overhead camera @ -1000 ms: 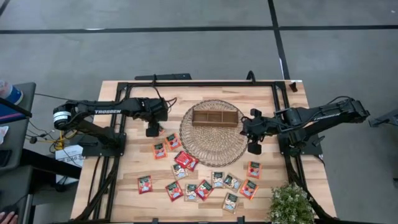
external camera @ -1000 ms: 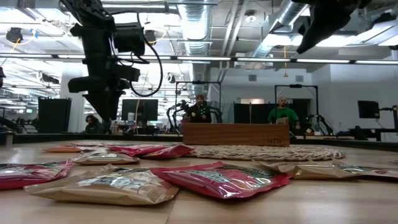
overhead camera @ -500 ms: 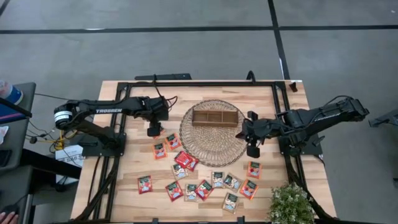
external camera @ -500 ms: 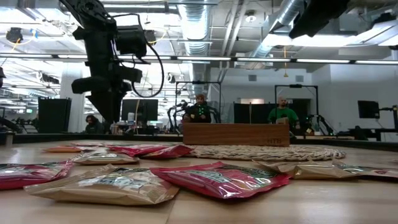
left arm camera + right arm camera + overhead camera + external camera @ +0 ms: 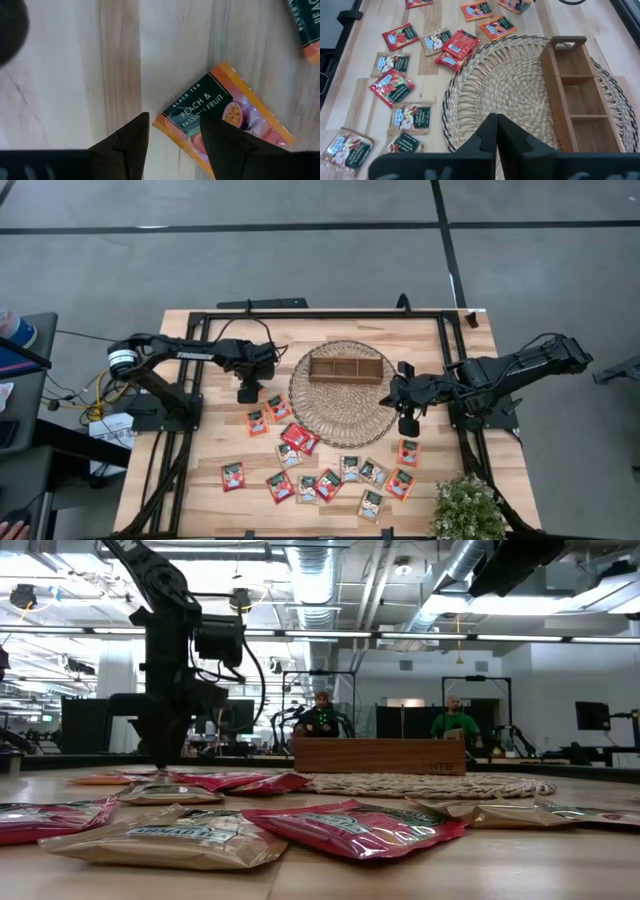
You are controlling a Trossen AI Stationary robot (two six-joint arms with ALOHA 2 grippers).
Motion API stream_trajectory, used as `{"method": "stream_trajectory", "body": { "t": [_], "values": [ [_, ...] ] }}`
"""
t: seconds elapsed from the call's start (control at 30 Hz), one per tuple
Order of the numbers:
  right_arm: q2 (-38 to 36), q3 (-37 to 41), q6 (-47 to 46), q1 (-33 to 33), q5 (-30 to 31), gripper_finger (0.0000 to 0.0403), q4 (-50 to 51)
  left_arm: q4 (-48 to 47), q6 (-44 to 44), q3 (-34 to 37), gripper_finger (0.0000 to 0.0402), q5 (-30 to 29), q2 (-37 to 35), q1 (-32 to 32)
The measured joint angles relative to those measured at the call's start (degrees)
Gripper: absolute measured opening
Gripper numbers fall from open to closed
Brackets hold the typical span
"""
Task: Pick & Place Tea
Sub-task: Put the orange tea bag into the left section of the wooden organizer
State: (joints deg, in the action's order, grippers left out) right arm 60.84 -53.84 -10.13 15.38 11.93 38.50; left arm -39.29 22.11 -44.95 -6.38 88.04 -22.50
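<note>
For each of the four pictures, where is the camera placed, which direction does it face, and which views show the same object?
High: above, straight down on table; both arms, left gripper, right gripper.
Low: table height, level across sachets; left arm.
Left wrist: down past open fingers at a peach sachet.
Right wrist: over shut fingers at wicker mat, wooden tray.
Shared: high and right wrist both show the tray.

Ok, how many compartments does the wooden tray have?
3, in a row across the tray on the mat: left end, middle, right end. None looks hidden.
</note>
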Motion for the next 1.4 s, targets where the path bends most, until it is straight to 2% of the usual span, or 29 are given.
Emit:
{"method": "stream_trajectory", "body": {
  "t": [0.47, 0.73, 1.0, 1.13, 1.4],
  "values": [
    [0.0, 0.0, 0.0, 0.0, -0.03, 0.0, 0.0, 0.02, 0.68, 0.0, 0.017, -0.94, 0.17, 0.02],
    [-0.01, -0.01, -0.01, 0.0, -0.07, 0.0, 0.02, -0.48, 0.82, -1.06, 0.017, -0.9, 7.06, -0.01],
    [-0.01, -0.02, 0.04, 0.0, -0.18, 0.0, 0.09, -0.2, -0.33, -1.27, 0.0167, -0.87, 6.63, -0.26],
    [-0.01, -0.02, 0.02, 0.0, -0.18, 0.0, 0.07, -0.22, -0.51, -1.27, 0.0147, -0.75, 6.65, -0.26],
    [0.0, -0.02, 0.02, -0.02, -0.16, 0.0, 0.04, -0.33, -1.48, -1.25, 0.0067, -0.41, 6.68, -0.26]
  ]
}}
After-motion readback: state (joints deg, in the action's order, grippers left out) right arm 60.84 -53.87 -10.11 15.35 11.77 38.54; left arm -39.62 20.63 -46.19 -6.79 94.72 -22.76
